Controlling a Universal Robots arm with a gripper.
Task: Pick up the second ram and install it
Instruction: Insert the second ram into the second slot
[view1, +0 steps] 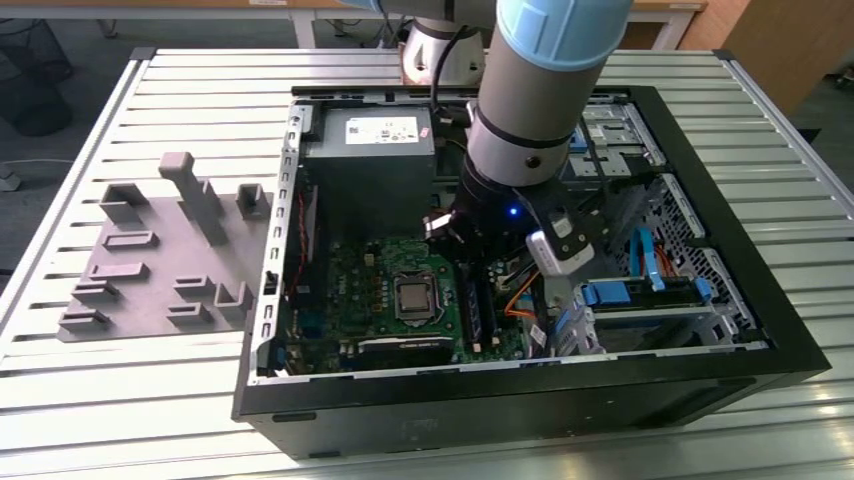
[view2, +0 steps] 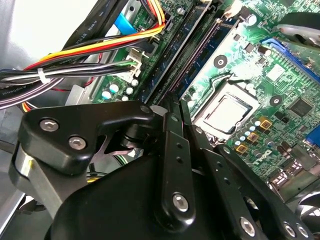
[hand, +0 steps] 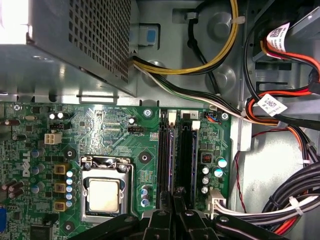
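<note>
Hanging inside the open computer case (view1: 747, 330), the gripper (hand: 172, 202) hovered just above the memory slots (hand: 177, 160) beside the processor socket (hand: 104, 192) on the motherboard (view1: 380, 285). Its fingers (view2: 172, 150) were pressed close together, though whether they pinched anything could not be told. The second ram (hand: 187, 162) appeared to sit in a slot directly beneath the fingertips.

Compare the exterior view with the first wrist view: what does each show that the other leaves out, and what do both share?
Exterior view alone: the grey fixture on the slatted table, the arm, and the whole computer case.
First wrist view alone: the yellow cable and the white-tagged red wires.
Shared: the processor, the memory slots and the power supply.
</note>
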